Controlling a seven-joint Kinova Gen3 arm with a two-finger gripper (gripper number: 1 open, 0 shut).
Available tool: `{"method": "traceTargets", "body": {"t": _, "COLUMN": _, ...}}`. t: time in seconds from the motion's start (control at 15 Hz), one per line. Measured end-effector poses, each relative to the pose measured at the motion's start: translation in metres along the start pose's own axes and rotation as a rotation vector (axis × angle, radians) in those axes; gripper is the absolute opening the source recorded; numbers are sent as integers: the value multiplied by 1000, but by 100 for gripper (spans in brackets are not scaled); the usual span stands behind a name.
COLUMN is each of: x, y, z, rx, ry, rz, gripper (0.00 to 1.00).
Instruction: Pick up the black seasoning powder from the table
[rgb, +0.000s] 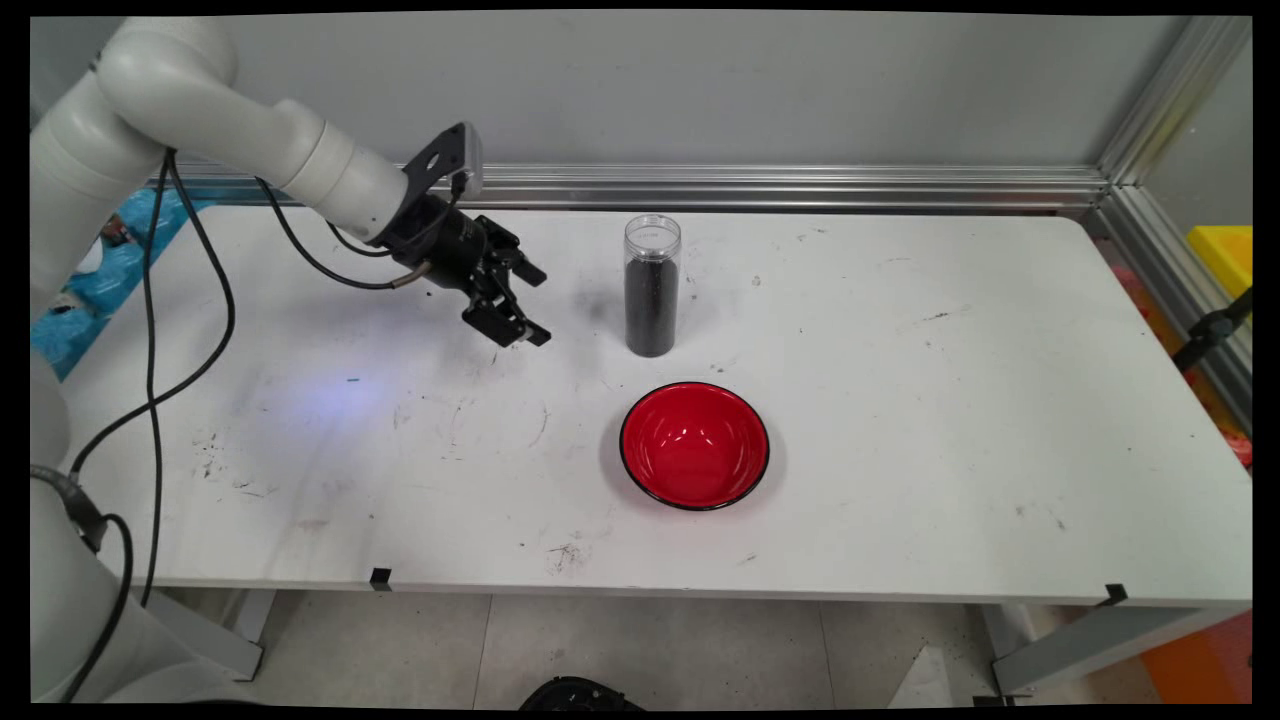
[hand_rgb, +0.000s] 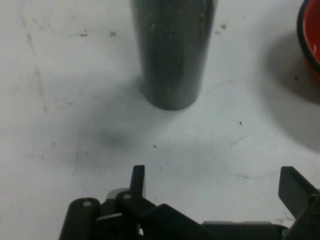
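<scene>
While the gripper (rgb: 538, 306) hangs wide open and empty just left of the jar (rgb: 651, 285), that tall, smooth, grain-filled jar looks tippy, best clasped mid-body; a bowl (rgb: 694, 445) sits just nearer.

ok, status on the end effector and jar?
End effector open, empty, off the table. Jar upright ahead of it, untouched, dark fill. Red bowl beside the jar, nothing between.

Bare table (rgb: 900, 420) between the gripper (rgb: 528, 305) and the jar (rgb: 651, 288) – fingers (hand_rgb: 137, 177) spread wide, nothing in that gap. The red bowl (rgb: 694, 445) sits just in front of the jar, apart from it – everything right of them is open.
</scene>
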Motion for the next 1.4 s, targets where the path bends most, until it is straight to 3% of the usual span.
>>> {"method": "traceTargets", "body": {"t": 0.6, "x": -12, "y": -7, "z": 30, "rx": 36, "ry": 60, "rz": 12, "gripper": 100}}
{"method": "traceTargets", "body": {"t": 1.4, "x": -6, "y": -4, "z": 63, "rx": 61, "ry": 119, "rz": 3, "gripper": 100}}
